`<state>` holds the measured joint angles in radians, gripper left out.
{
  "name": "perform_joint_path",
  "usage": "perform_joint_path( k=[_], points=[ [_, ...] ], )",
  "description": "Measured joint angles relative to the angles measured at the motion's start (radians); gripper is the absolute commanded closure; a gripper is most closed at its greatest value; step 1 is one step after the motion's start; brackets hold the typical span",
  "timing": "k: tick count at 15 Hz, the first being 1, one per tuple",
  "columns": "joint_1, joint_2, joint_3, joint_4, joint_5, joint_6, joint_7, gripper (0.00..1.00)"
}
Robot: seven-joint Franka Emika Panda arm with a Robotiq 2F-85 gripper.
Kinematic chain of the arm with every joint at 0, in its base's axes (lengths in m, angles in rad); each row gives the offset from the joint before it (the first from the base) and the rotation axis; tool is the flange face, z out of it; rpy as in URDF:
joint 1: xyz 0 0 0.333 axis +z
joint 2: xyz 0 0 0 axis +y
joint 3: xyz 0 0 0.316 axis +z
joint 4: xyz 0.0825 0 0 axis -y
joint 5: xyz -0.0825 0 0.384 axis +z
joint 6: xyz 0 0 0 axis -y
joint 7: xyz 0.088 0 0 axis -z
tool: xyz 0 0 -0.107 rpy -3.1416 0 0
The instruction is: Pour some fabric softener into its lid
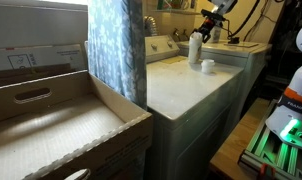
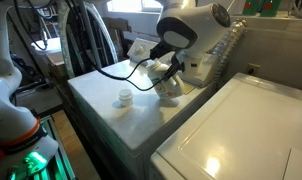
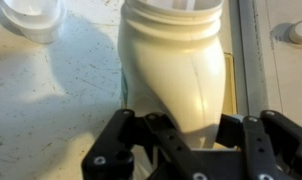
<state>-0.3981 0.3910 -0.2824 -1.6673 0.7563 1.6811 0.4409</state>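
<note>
The fabric softener (image 3: 176, 60) is a small white bottle on the speckled washer top, also seen in both exterior views (image 1: 195, 48) (image 2: 171, 90). Its mouth looks uncapped. My gripper (image 3: 179, 125) is shut in front of the bottle's lower body, not around it; it also shows in both exterior views (image 1: 203, 34) (image 2: 167, 76). The lid (image 3: 31, 15), a short white cup, stands open side up a little apart from the bottle (image 1: 207, 66) (image 2: 125, 97).
A seam (image 3: 246, 50) separates this washer top from its control panel. A knob (image 3: 301, 30) sits beyond the seam. A large cardboard box (image 1: 51, 110) and a blue curtain (image 1: 116, 50) stand beside the washer. Cables hang near the arm (image 2: 91, 40).
</note>
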Motion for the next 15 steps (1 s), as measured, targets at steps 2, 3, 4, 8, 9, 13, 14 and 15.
perform_joint_path(
  k=[2, 3, 4, 8, 9, 13, 14, 15],
  points=[
    [-0.01, 0.011, 0.0, 0.009, 0.027, -0.03, -0.009, 1.0],
    [-0.015, 0.019, 0.0, 0.016, 0.042, -0.046, -0.013, 1.0],
    [-0.021, 0.027, 0.0, 0.022, 0.056, -0.061, -0.016, 1.0],
    [-0.039, 0.056, 0.0, 0.048, 0.094, -0.116, -0.021, 1.0],
    [-0.043, 0.061, 0.0, 0.054, 0.1, -0.129, -0.024, 1.0],
    [-0.053, 0.07, -0.005, 0.085, 0.103, -0.174, -0.031, 1.0],
    [-0.056, 0.071, -0.007, 0.095, 0.103, -0.186, -0.031, 1.0],
    [-0.059, 0.072, -0.008, 0.103, 0.103, -0.199, -0.031, 1.0]
  ],
)
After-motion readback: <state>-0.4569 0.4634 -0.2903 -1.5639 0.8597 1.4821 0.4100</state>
